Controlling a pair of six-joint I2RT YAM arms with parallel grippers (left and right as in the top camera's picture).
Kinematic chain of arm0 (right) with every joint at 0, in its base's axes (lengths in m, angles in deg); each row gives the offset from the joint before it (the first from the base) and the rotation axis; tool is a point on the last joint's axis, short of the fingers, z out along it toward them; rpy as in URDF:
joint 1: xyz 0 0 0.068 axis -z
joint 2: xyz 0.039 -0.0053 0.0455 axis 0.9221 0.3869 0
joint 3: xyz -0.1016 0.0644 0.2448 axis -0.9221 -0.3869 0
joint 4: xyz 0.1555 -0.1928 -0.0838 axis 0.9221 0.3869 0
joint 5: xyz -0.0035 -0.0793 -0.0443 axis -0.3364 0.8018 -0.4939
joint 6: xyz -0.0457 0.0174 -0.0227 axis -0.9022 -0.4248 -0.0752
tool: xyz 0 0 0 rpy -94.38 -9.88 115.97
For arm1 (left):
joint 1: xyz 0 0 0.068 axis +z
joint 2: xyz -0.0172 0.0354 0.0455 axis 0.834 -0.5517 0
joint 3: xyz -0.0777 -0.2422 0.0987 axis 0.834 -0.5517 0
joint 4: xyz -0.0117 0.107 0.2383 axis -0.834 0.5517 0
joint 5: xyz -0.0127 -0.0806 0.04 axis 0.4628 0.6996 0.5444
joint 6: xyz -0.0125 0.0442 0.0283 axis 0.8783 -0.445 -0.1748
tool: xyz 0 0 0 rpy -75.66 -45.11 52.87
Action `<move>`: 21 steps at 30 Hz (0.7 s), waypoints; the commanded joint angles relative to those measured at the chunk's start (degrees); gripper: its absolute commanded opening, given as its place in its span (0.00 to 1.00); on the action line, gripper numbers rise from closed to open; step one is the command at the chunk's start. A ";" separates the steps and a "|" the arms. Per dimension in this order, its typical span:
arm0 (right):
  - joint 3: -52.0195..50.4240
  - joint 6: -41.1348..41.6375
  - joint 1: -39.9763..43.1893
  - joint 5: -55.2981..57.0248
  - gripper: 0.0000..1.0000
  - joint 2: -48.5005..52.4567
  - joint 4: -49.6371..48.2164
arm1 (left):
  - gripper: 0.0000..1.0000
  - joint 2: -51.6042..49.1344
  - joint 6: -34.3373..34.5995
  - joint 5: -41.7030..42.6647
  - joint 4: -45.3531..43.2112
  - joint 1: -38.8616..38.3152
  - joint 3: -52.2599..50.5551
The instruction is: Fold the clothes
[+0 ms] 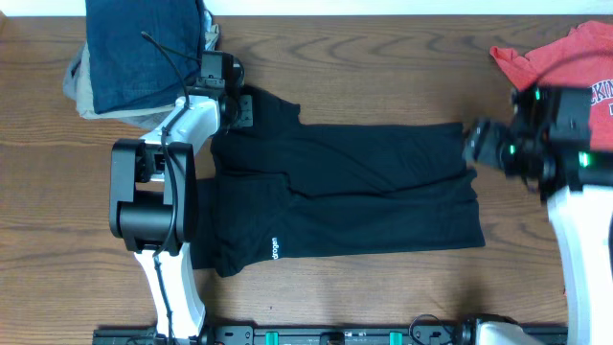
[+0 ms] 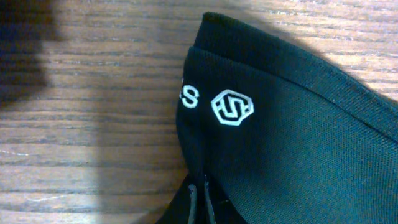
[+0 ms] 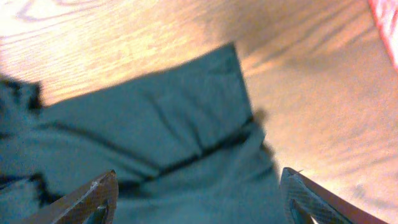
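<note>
Closest in, the left gripper (image 2: 200,200) is pressed together on a pinch of the black T-shirt (image 1: 364,192) at its far left corner, just below a small white hexagon logo (image 2: 232,107). Its fingertips show only as thin slivers at the bottom of the wrist view, so how much cloth they hold is hard to tell. The right gripper (image 3: 199,202) stands spread above the shirt's right end, a finger on either side, holding nothing; that view is blurred. The shirt lies flat across the middle of the table (image 1: 383,57), long side running left to right, and looks doubled lengthwise from its layered edges. I judge the step in hand to be taking both ends for the next fold: the right jaws need to drop and close on the edge, then both arms lift together so the cloth does not bunch. Farther back, a pile of folded clothes (image 1: 144,53) sits far left, cut off by the frame, and a red T-shirt (image 1: 560,57) lies crumpled far right, partly behind the right arm
</note>
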 commanded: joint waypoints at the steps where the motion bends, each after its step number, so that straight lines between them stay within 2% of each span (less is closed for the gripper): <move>1: 5.70 -2.84 -0.90 4.39 0.82 8.74 0.42 | 0.06 -0.44 1.36 -1.27 1.46 0.15 -0.42; 10: 15.56 -5.53 -0.96 4.44 0.80 32.06 -2.62 | 0.06 -0.44 1.36 -1.27 1.77 0.15 -0.42; 12: 15.91 -7.63 -1.27 3.87 0.81 35.39 -4.50 | 0.06 -0.44 1.36 -1.27 2.12 0.15 -0.42; 21: 15.91 -6.86 -1.70 4.13 0.82 43.95 -10.10 | 0.06 -0.44 1.33 -1.27 2.60 0.15 -0.42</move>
